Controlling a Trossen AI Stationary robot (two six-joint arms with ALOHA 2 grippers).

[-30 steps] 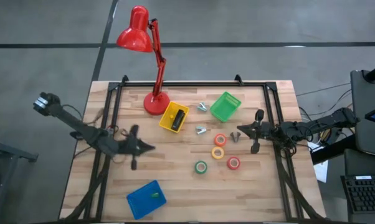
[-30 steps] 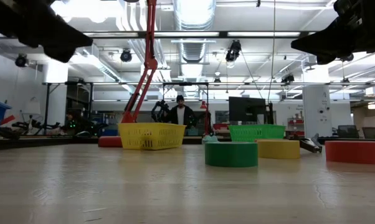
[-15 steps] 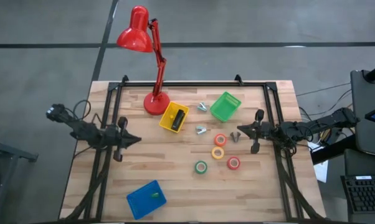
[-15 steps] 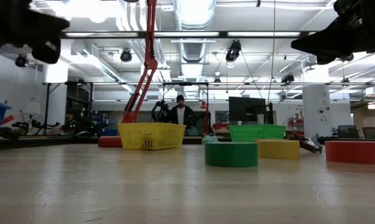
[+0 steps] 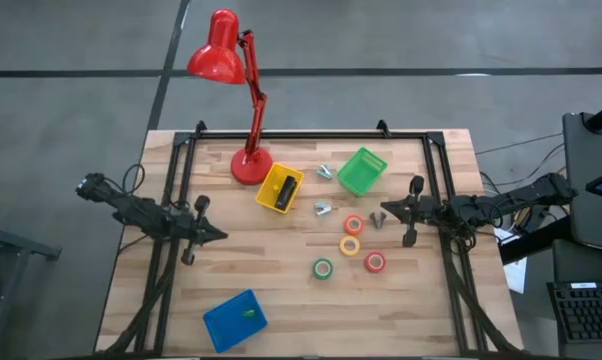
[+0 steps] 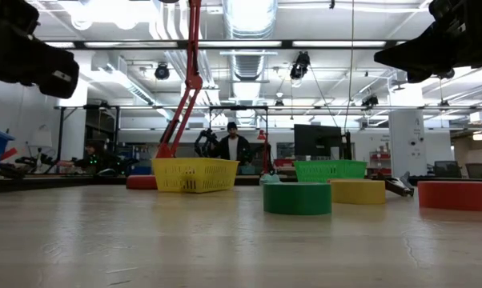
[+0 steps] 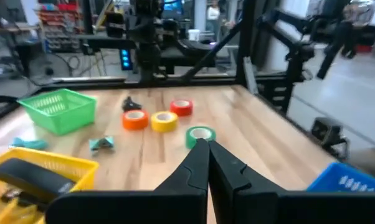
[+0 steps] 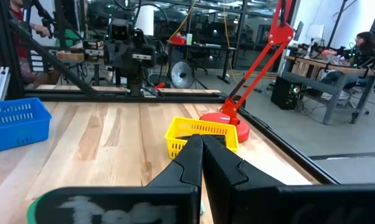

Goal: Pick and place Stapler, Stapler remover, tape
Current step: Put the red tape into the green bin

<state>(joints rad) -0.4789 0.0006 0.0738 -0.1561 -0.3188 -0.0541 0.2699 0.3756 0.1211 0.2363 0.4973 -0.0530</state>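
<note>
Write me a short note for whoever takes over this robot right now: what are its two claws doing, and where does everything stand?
Left gripper: shut, empty, over the table's left side.
Right gripper: shut, empty, waiting at the right, beside the tape rolls.
Done: the stapler lies in the yellow basket.
Left: orange tape, yellow tape, green tape and red tape sit loose on the wood. Green basket looks empty. Blue basket holds something small; cannot tell what.

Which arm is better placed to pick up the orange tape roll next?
The right, probably. The right gripper hangs right beside the orange tape roll, shut and empty. The left gripper is far across the table, also shut, with open wood lying between it and the orange one.
</note>
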